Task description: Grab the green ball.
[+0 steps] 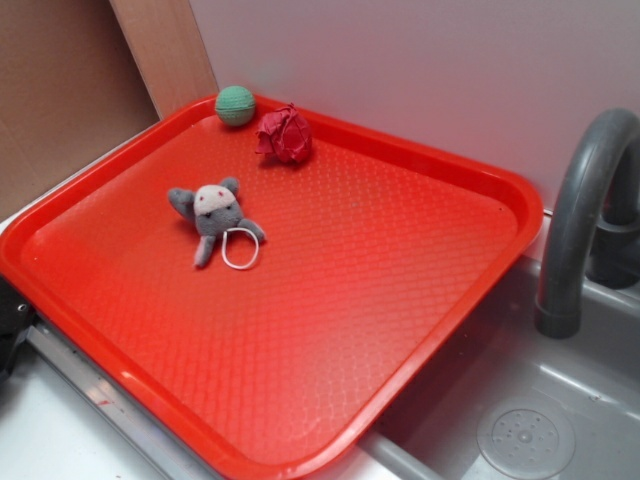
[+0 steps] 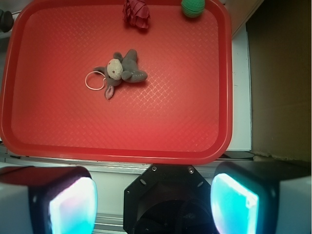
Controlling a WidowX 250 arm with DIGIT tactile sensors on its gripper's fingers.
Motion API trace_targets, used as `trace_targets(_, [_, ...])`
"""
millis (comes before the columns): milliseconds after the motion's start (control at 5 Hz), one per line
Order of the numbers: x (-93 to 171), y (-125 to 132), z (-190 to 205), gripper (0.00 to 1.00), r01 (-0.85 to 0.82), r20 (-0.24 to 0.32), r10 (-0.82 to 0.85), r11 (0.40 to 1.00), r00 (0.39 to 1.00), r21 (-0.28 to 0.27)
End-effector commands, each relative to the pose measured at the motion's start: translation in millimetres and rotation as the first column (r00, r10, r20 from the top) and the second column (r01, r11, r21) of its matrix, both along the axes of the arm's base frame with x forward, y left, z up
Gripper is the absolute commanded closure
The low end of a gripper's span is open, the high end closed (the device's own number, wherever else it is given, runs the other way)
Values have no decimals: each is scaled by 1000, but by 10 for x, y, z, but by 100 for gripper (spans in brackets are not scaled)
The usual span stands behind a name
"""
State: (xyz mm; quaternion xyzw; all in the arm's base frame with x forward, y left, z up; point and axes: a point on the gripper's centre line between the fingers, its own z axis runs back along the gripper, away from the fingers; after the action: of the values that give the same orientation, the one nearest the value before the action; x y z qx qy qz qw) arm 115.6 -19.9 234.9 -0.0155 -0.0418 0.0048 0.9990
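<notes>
Pale wall panelling and a brown board backed the scene in the exterior view, where a red tray (image 1: 420, 330) lay on the table beside a grey sink (image 1: 560, 420) with a curved faucet (image 1: 580, 200). In this view the green ball (image 1: 235, 105) sat in the tray's far corner, touching or nearly touching the rim, with a red crumpled wad (image 1: 285, 135) just beside it and a grey plush toy (image 1: 213, 215) with a white loop lying nearer the tray's middle, well apart from both. No pincer could be made out in this view; only a dark shape showed at the left edge, too little to identify. In the wrist view the pincer (image 2: 153, 200) hung over the near side of the tray, outside its rim, with its two pads (image 2: 73, 207) set wide apart and nothing between them. From this camera the green ball (image 2: 193, 7) lay at the top of the picture, ahead of the pincer and somewhat to the picture's right, across the whole depth of the tray (image 2: 29, 122); the red wad (image 2: 136, 13) lay to its left and the plush toy (image 2: 122, 70) sat roughly midway along the path. Being round, the ball had no long axis and pointed no particular way, so the closing direction of the jaws probably mattered little; the nearby rim and the wad were judged the likelier constraints on the approach.
</notes>
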Motion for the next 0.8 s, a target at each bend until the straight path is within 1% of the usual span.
trace_targets(0, [0,0,0,0,0,0,0,1000,1000,0])
trace_targets(200, [352,250,-133,0,-7,37,9,999,999,-49])
trace_targets(400, [707,421,-303,0,6,69,-2,998,998,-60])
trace_targets(600, [1011,544,-468,0,57,139,-49,997,989,-53])
